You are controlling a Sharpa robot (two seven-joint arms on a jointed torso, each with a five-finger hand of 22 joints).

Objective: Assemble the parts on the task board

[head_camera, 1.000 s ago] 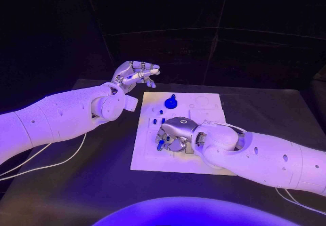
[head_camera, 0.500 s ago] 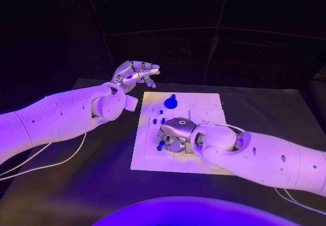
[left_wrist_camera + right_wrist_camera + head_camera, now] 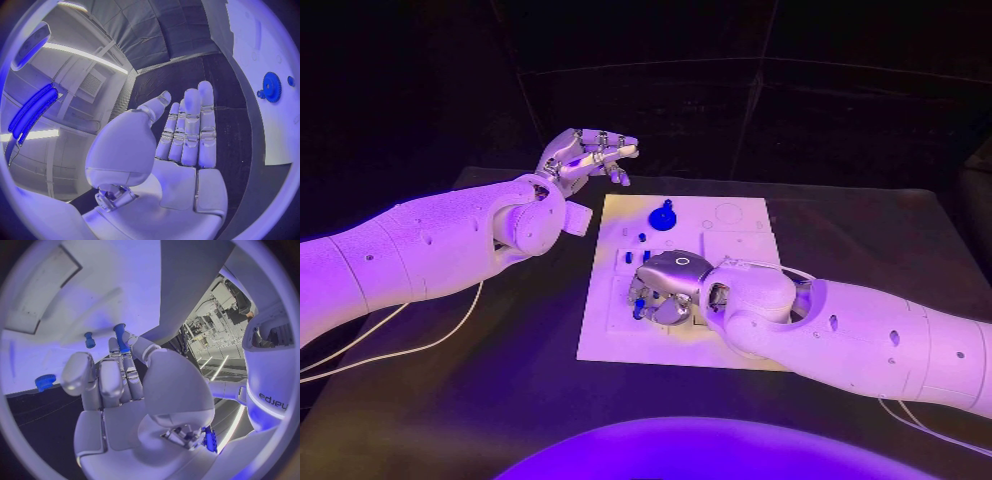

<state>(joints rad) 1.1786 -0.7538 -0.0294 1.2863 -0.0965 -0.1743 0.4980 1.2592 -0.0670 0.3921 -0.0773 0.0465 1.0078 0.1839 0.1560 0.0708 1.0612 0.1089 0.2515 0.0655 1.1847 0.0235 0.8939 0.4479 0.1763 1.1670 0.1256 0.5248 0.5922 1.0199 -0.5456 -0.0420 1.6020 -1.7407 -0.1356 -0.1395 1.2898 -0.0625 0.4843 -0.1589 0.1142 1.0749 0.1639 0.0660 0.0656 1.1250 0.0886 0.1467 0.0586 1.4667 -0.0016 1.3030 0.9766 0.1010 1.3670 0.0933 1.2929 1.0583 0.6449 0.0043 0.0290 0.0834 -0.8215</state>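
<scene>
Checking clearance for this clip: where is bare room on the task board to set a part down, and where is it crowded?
Free: the task board's far right corner, beyond the blue gear, and its near strip below the right hand. Crowded: the board's left middle, where that hand sits among small blue pegs. The left hand hovers off the board.

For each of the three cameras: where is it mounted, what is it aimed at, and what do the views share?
Head view: on the head, looking down at the task board; left hand raised, right hand over the board.
Left wrist view: behind the left hand, facing the board's edge.
Right wrist view: behind the right hand, which pinches a blue peg.
Shared: the board and a blue gear.
</scene>
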